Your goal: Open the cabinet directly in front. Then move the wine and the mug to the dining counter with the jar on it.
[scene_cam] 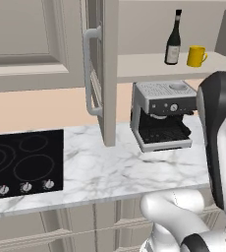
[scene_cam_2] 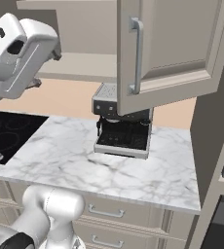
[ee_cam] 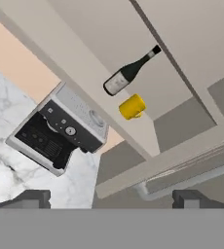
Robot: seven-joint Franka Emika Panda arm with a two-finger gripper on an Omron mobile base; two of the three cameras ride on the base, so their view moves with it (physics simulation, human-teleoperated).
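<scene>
The claw (ee_cam: 111, 198) stands wide and holds nothing, well short of the open cabinet (scene_cam: 149, 66). On the cabinet's lower shelf the wine (scene_cam: 173, 38) stands upright with the mug (scene_cam: 196, 56) just to its right, close but apart. Below them a coffee machine (scene_cam: 160, 115) sits on the marble worktop (scene_cam: 115, 167), with a black cooktop (scene_cam: 24, 162) at the far left.

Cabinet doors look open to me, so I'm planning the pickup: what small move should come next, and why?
Probably advance the open gripper toward the dark glass wine bottle, since it stands upright beside the yellow mug on the exposed shelf, and nothing is held yet.
</scene>
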